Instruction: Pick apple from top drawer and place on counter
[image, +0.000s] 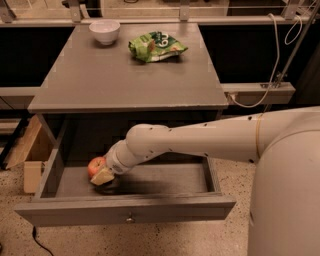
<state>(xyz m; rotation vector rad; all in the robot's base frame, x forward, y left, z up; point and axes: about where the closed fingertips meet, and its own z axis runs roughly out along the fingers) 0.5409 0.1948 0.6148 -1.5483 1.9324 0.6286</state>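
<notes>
The apple (95, 164), small and red with yellowish patches, lies in the left part of the open top drawer (125, 211), which is pulled out below the counter (125, 75). My gripper (103, 175) is down inside the drawer, right at the apple's front right side and covering part of it. The white arm reaches in from the right across the drawer. The apple's right side is hidden behind the gripper.
A white bowl (104, 31) and a green snack bag (155, 46) sit at the back of the counter. A wooden box (31, 160) stands on the floor left of the cabinet. A cable and a rail (255, 92) are at the right.
</notes>
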